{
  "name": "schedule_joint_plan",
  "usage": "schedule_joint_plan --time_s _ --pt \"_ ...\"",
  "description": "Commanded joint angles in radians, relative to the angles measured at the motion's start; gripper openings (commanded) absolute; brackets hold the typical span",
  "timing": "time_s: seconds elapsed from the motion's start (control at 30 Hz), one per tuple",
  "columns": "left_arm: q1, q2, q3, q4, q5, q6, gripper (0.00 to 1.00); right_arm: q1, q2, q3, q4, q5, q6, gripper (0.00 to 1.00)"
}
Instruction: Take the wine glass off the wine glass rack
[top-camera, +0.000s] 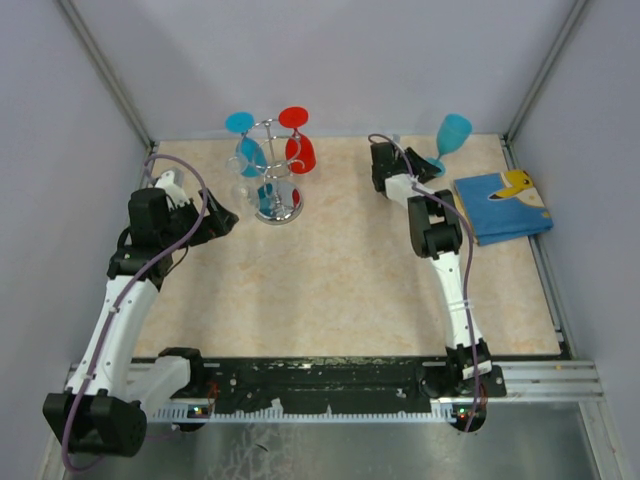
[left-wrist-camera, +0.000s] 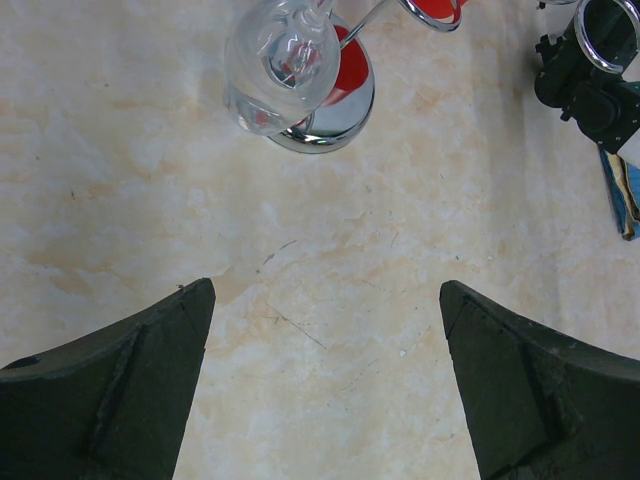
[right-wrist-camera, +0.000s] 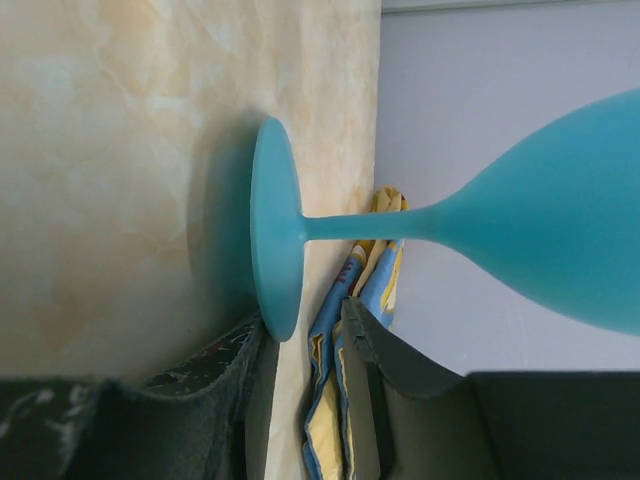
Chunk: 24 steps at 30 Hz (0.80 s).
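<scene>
Blue-and-yellow folded cloth on beige table

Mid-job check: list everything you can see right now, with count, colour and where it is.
wine glass rack: one, shiny silver wire, far left-centre of the table.
hanging wine glasses: three I can tell, blue, red, clear, bowl-down on the rack.
standing wine glass: one, teal, upright at the far right, off the rack.
flat item: one, blue and yellow, a folded cloth by its look, right edge of the table.
table: one, beige marbled.
left gripper: one, black, open, empty, facing the rack.
right gripper: one, black, jaws parted by the standing glass's foot.
</scene>
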Motion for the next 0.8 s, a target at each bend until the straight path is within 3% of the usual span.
schedule_joint_plan --time_s 0.0,0.33,0.53,0.77 --pt "-0.001 -0.001 -0.006 0.023 0.017 0.011 1.0 0.021 -0.013 0.005 -0.101 -0.07 0.079 0.35" --pt "-0.003 0.003 -0.007 0.027 0.022 0.01 1.0 0.066 -0.025 -0.011 -0.177 -0.105 0.163 0.51" --pt "-0.001 0.003 -0.009 0.027 0.024 0.01 1.0 0.08 -0.057 -0.036 -0.236 -0.142 0.232 0.69" --pt "-0.002 0.009 -0.013 0.037 0.038 0.008 1.0 0.105 -0.094 -0.079 -0.268 -0.176 0.282 0.81"
